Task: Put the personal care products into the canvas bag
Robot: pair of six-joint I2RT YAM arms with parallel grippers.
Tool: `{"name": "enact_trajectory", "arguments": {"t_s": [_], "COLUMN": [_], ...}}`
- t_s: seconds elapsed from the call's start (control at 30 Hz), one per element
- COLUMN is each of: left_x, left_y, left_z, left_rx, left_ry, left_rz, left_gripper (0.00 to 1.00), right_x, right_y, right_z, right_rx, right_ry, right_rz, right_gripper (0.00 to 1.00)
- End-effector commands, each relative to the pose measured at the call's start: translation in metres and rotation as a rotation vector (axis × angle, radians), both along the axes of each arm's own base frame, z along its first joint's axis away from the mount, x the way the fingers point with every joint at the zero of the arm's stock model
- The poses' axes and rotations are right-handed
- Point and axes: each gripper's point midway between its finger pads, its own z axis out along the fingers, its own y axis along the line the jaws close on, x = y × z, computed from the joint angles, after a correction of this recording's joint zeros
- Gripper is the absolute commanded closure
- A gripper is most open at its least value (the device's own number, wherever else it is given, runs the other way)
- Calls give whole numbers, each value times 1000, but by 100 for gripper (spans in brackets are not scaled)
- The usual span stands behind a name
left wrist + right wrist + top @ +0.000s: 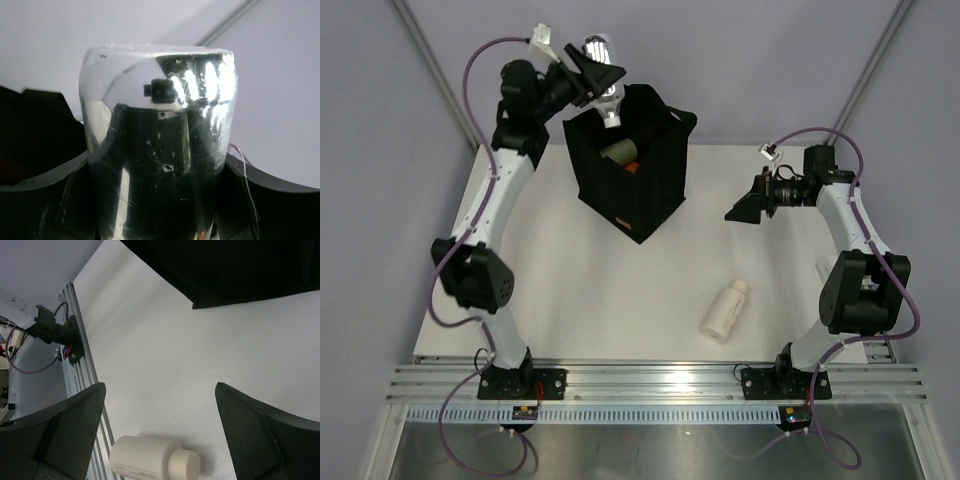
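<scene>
The black canvas bag stands at the back middle of the table, its mouth open. Inside it show a sage-green bottle and an orange one. My left gripper is shut on the shiny silver bottle and holds it above the bag's back left rim; the bottle fills the left wrist view. The cream bottle lies on its side at the front right, also in the right wrist view. My right gripper is open and empty, raised above the table right of the bag.
The white table ends at a slotted aluminium rail by the arm bases. Grey walls stand close on the left and right. The bag's dark side shows at the top of the right wrist view.
</scene>
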Motion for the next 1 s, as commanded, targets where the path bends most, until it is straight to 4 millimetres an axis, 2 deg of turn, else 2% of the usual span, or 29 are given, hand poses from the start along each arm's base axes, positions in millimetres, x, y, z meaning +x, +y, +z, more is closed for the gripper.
{"name": "enact_trajectory", "arguments": {"t_s": [0.0, 0.07, 0.1, 0.13, 0.2, 0.23, 0.33, 0.43, 0.47, 0.5, 0.57, 0.6, 0.8, 0.93, 0.97], "left_x": [35, 59, 66, 71, 76, 76, 69, 60, 61, 59, 57, 56, 50, 48, 49], "left_y": [-17, -23, -19, -17, -15, -17, -28, -35, -32, -32, -30, -29, -24, -21, -21], "left_z": [14, -24, -29, -43, -62, -79, -107, -128, -135, -139, -150, -154, -178, -181, -180], "left_rx": [106, 185, 226, 257, 319, 348, 446, 546, 580, 607, 640, 661, 726, 746, 747], "left_ry": [-72, -14, -31, -3, 3, 31, 41, 56, 67, 62, 88, 85, 124, 127, 125], "left_rz": [61, 69, 102, 114, 129, 118, 86, 75, 98, 97, 109, 109, 103, 105, 106], "left_gripper": [100, 100, 100, 100, 99, 98, 91, 66, 57, 47, 37, 29, 18, 13, 8], "right_x": [-6, -11, -13, -18, -24, -30, -37, -51, -56, -59, -64, -64, -74, -77, -77], "right_y": [-4, -4, -4, -4, -5, -5, -7, -8, -10, -11, -12, -12, -8, -8, -9], "right_z": [2, 0, -2, -6, -8, -13, -23, -40, -50, -55, -69, -71, -84, -86, -86], "right_rx": [-34, -41, -50, -56, -75, -82, -125, -178, -215, -233, -268, -279, -325, -383, -402], "right_ry": [-45, -52, -54, -43, -76, -63, -126, -182, -205, -216, -227, -239, -329, -434, -470], "right_rz": [3, 5, 4, 5, 28, 39, 98, 195, 245, 270, 322, 336, 426, 499, 523], "right_gripper": [0, 1, 1, 1, 1, 1, 0, 0, 1, 1, 1, 0, 1, 1, 1]}}
